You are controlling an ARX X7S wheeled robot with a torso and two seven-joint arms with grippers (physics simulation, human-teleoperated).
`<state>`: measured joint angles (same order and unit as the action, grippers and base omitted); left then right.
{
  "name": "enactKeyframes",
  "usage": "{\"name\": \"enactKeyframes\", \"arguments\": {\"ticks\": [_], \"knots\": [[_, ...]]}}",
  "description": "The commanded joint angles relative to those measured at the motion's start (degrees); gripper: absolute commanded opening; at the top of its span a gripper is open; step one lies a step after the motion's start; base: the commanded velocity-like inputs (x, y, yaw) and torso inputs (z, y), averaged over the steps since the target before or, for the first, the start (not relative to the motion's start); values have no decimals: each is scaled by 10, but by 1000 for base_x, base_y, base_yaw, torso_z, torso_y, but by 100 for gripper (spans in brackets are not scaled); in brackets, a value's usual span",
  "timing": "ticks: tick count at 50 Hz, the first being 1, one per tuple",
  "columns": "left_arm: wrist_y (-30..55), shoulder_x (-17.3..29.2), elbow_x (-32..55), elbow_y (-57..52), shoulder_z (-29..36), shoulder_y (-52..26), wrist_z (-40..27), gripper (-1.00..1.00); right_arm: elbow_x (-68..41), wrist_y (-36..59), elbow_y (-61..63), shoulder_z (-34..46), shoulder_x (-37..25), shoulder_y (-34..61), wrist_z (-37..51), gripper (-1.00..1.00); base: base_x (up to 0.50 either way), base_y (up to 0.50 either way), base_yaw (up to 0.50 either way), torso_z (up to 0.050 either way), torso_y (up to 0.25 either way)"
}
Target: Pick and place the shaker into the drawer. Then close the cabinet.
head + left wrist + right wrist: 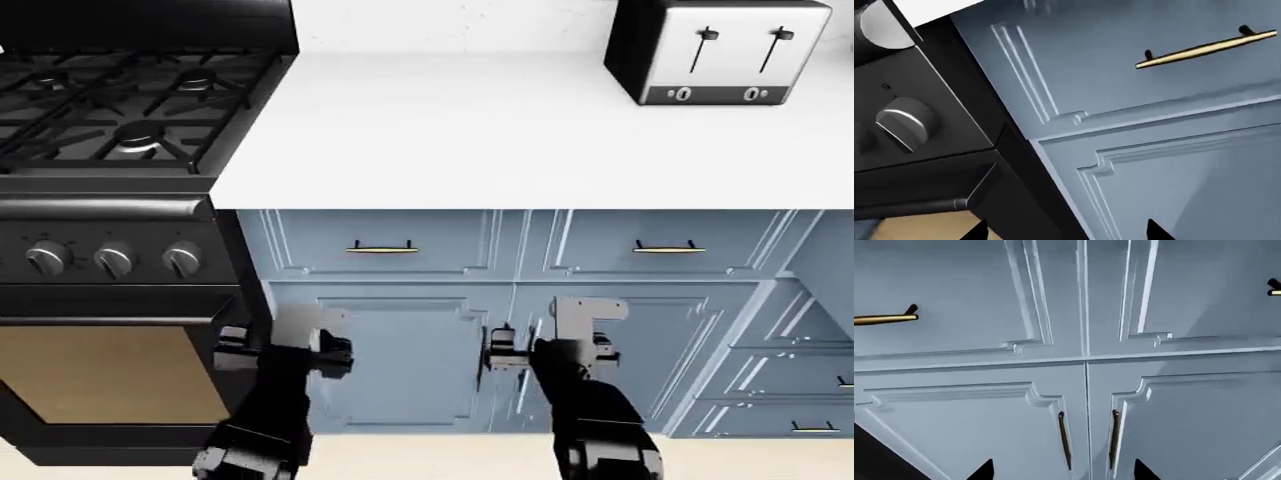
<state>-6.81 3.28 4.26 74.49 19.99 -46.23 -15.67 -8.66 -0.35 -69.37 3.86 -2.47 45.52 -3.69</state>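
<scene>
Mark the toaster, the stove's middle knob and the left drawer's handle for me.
toaster (717, 50): head view, on its silver front face, between the two levers.
middle knob (115, 260): head view, on the knob's round face, on the stove's front panel.
left drawer's handle (382, 248): head view, mid-length on the brass bar.

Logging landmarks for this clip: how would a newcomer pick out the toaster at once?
Start at the white counter that runs right from the black stove. At its far right back corner stands the toaster. It is a silver box with two black levers and two round dials on its front, and the only appliance standing on the counter.
</scene>
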Motion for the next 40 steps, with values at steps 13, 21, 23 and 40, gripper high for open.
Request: {"name": "enactKeyframes", "arguments": {"ticks": [13,21,23,40], "knots": [[258,181,144,-577,-85,-36,98,100,-28,482,840,-47,-236,21,20,100,0,0,0,0,0],[317,227,168,-624,-120,-90,95,100,-24,524,823,-16,-306,160,-31,100,0,0,0,0,0],[328,235,172,-635,-124,-100,96,100,-22,531,812,-7,-319,191,-43,100,0,0,0,0,0],[362,273,213,-727,-162,-141,102,100,-8,577,818,38,-361,326,-73,100,151,0,0,0,0]]}}
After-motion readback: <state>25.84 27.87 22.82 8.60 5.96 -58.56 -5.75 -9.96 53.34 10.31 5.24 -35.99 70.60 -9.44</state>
